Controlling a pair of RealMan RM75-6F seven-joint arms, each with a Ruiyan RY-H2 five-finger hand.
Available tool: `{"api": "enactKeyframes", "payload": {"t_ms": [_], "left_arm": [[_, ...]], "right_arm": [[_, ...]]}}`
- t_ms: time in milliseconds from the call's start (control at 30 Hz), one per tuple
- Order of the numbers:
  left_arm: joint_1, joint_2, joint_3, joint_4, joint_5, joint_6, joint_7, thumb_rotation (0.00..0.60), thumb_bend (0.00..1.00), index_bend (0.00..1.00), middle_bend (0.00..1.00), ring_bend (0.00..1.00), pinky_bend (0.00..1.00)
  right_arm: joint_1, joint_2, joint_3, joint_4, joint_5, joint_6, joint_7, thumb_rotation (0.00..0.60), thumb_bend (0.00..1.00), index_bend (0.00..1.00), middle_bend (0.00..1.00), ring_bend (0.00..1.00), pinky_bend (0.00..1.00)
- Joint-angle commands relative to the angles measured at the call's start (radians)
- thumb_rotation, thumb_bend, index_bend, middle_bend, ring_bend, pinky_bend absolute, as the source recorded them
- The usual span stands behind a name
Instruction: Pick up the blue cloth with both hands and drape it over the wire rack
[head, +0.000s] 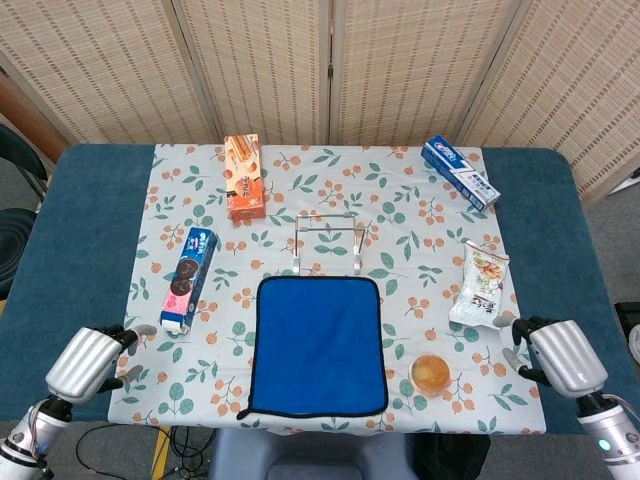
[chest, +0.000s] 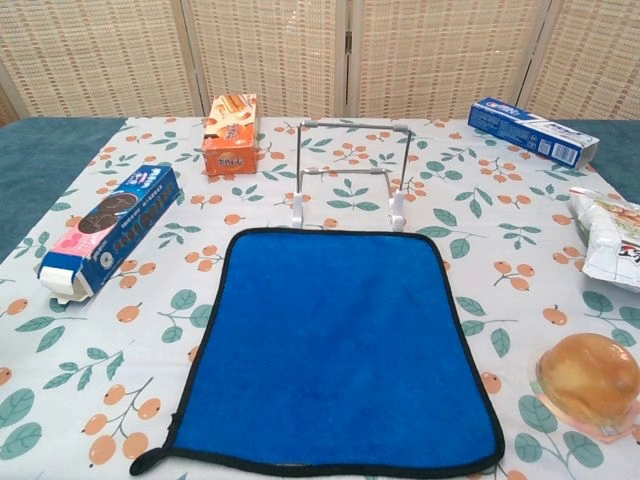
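Note:
The blue cloth (head: 318, 345) (chest: 335, 347) with a black hem lies flat on the flowered tablecloth near the front edge. Just behind it stands the white wire rack (head: 328, 242) (chest: 348, 175), upright and bare. My left hand (head: 88, 361) hovers at the front left corner of the table, holding nothing, its fingers loosely curled toward the cloth. My right hand (head: 555, 354) hovers at the front right, also holding nothing, fingers pointing inward. Both hands are well apart from the cloth. The chest view shows neither hand.
A blue cookie box (head: 189, 279) lies left of the cloth. An orange box (head: 243, 177) stands at the back left, a toothpaste box (head: 459, 171) at the back right. A snack bag (head: 480, 285) and a jelly cup (head: 430, 373) sit right of the cloth.

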Motion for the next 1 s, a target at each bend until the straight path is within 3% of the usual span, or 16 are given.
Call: {"api": "enactKeyframes", "payload": {"t_ms": [33,200,400,1000], "left_arm": [[-0.026,-0.015,0.017,0.018,0.041,-0.017,-0.002,0.6,0.22,0.37,0.76,0.71,0.9],[-0.057,-0.041,0.034,0.033,0.082,-0.043,0.003,0.6,0.22,0.38,0.87,0.8,0.97],[-0.086,-0.071,0.049,0.041,0.1,-0.08,0.024,0.6,0.22,0.39,0.96,0.88,1.0],[-0.155,-0.195,0.111,0.079,0.162,-0.176,0.064,0.6,0.22,0.41,1.0,0.93,1.0]], "right_arm": [[0.02,-0.013,-0.007,-0.006,-0.03,-0.015,-0.007,0.6,0.33,0.35,0.72,0.7,0.88],[0.059,-0.031,-0.017,-0.022,-0.072,-0.053,-0.027,0.6,0.28,0.35,0.84,0.8,0.98],[0.101,-0.053,-0.029,-0.046,-0.104,-0.103,-0.052,0.6,0.24,0.35,0.91,0.87,1.0],[0.208,-0.126,-0.068,-0.07,-0.162,-0.245,-0.117,0.6,0.24,0.35,0.93,0.9,1.0]]}}
